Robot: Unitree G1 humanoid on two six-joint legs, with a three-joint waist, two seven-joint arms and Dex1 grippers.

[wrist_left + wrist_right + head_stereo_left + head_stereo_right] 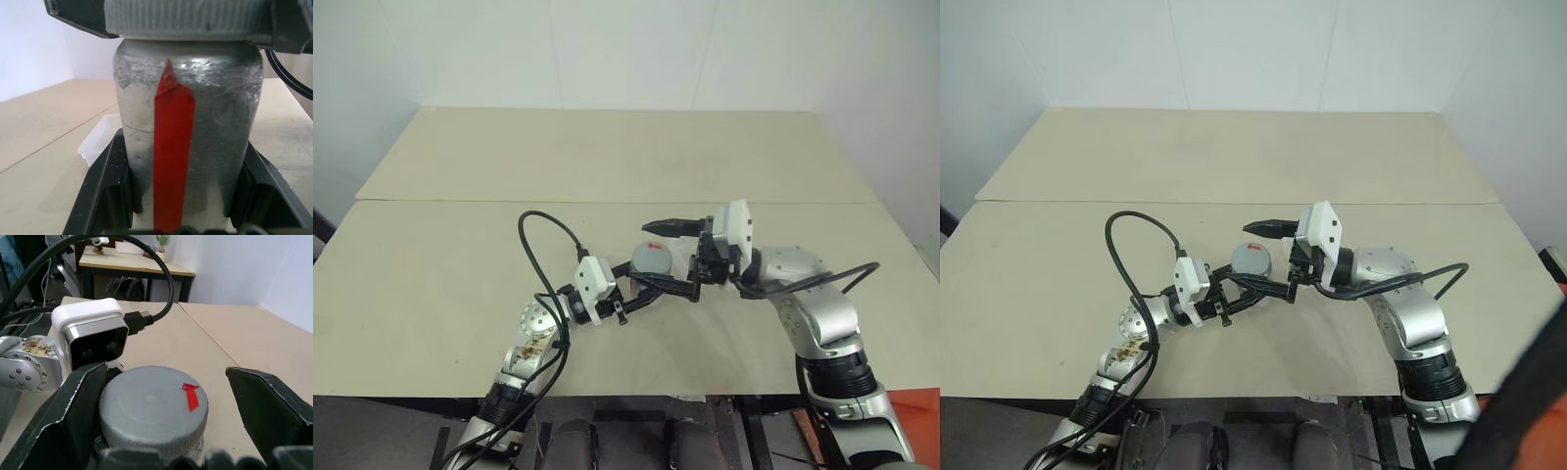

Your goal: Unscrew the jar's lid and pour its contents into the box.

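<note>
Now the left gripper (641, 294) is pinching the jar (186, 142) by its lower body, one finger on each side (the red strip on the jar's side faces this wrist). Just above that grip sits the lid (151, 404), grey with a small red mark on top, screwed on the jar. The right gripper (671, 257) comes from the opposite side with its fingers spread wide, one on each side of the lid, not touching it. Beyond the jar, further from the left gripper, the box (100, 139) rests on the table (607, 157).
</note>
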